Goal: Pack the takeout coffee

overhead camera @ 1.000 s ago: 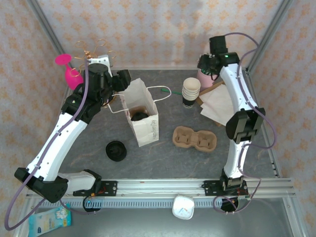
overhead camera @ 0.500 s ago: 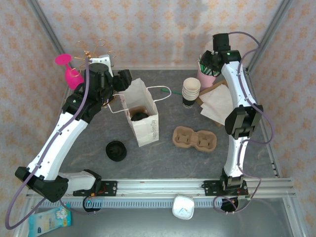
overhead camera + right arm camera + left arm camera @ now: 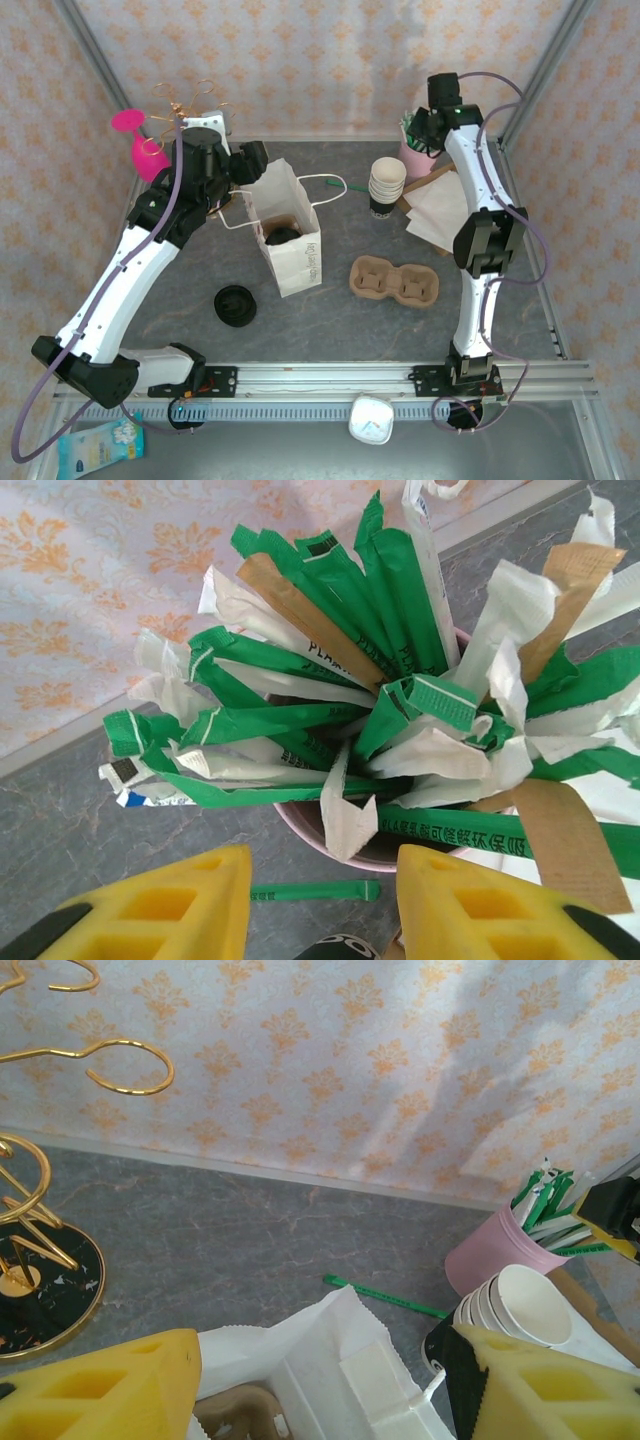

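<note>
Right wrist: right claw (image 3: 322, 872), repositioned over straw pot (image 3: 352, 852), part-open, empty. Left claw (image 3: 322, 1365) spread wide at mouth of bag (image 3: 296, 262), gripping nothing. Coffee (image 3: 283, 236) already bagged; straw likely next.

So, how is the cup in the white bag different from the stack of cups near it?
The cup carries a black lid; the stack is lidless, its cream insides showing. The cup is single; the stack holds several nested cups. The cup sits inside the bag; the stack stands on the table, beside the pink pot. Both seem upright.
</note>
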{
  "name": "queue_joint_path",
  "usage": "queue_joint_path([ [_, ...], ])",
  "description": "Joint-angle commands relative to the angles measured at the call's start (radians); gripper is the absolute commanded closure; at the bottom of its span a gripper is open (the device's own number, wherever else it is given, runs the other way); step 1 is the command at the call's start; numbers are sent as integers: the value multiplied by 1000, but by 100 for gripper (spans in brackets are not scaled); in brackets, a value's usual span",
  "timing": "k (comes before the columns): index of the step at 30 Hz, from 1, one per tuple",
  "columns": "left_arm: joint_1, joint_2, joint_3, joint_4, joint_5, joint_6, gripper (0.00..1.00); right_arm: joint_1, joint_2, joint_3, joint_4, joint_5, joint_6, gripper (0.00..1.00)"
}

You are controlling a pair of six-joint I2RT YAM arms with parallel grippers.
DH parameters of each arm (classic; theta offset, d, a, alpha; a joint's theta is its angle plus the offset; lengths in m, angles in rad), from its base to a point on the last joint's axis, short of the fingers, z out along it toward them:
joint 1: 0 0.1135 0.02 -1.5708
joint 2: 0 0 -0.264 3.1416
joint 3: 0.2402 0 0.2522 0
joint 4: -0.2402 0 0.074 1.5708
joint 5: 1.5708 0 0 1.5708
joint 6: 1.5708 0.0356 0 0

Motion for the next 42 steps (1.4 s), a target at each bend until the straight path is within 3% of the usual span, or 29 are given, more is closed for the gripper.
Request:
queue_joint_path([
  [1,4,12,14,18,3,6,32,-6,42,53,7,27,11,62],
  [8,6,13,16,12,-4,12,32,-17,78,86,0,50,18,69],
  [17,5,30,29,13,2,13,32,-20,80,92,20,32,4,87],
  [20,6,32,32,9,0,14,32,-20,73,95,21,22,1,98],
  [24,4,31,39,6,8,12,32,-17,39,104,16,-33,3,100],
  [38,8,-57,18,-33,-56,-1,32,72,-389,-143,67,68,-41,100],
  [42,8,-114,-26,-40,-96,-19,32,144,-529,-208,82,7,-64,100],
])
